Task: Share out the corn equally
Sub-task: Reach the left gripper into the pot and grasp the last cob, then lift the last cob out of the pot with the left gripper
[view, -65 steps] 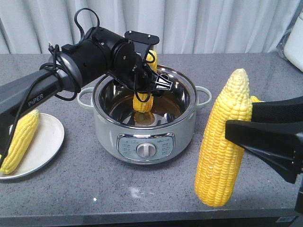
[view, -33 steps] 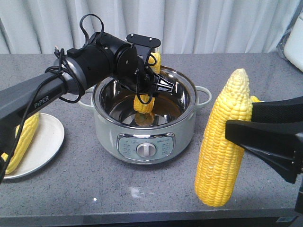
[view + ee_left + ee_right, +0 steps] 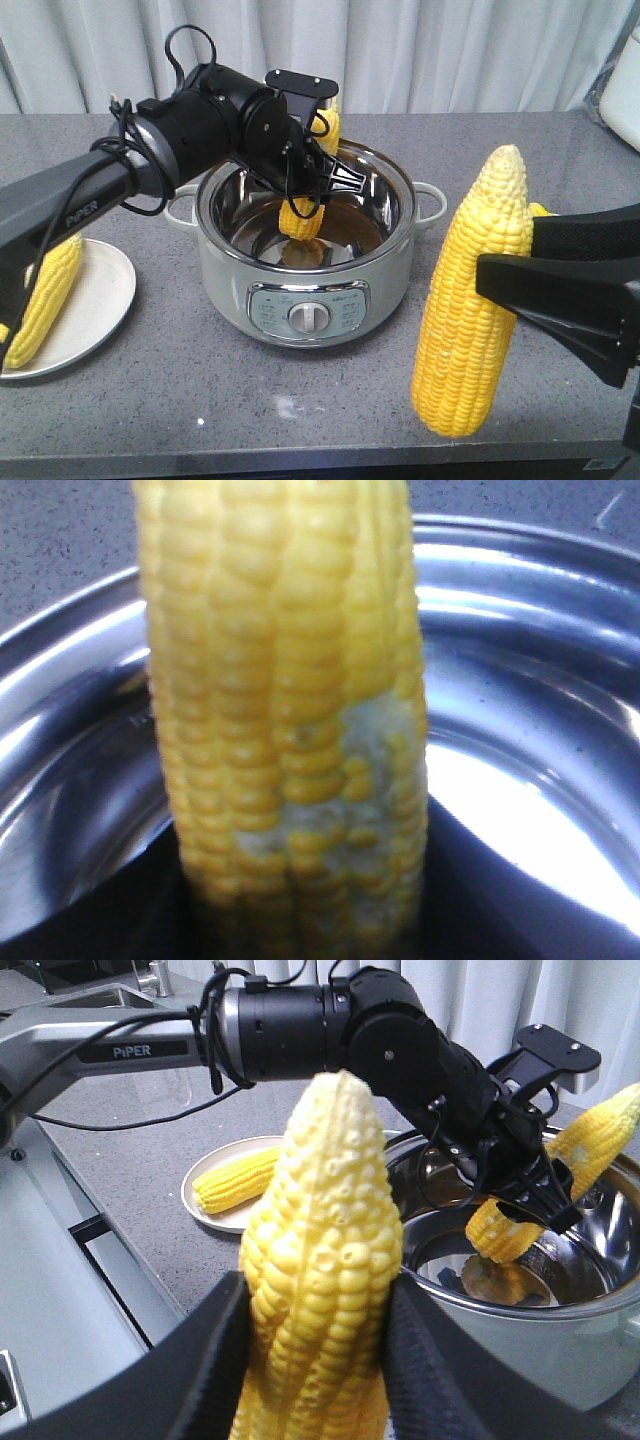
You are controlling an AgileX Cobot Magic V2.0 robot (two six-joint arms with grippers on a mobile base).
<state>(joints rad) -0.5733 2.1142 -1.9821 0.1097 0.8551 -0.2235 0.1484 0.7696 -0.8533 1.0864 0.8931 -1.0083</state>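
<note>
Barely anything has shifted: the left cob (image 3: 303,218) hangs nearly upright with its lower end inside the pot (image 3: 385,275), as it did a second ago, and the wrist has stayed at the same height. I'd judge the sharing is under way. The left claw (image 3: 312,182) is clenched round that cob's middle, jaws narrowly parted. Beyond that claw's arm side, the plate cob (image 3: 45,290) lies on a plate (image 3: 105,300) on the counter (image 3: 200,390). The right claw (image 3: 318,1380) grips the right cob (image 3: 320,1220) upright, well apart from the pot
</note>
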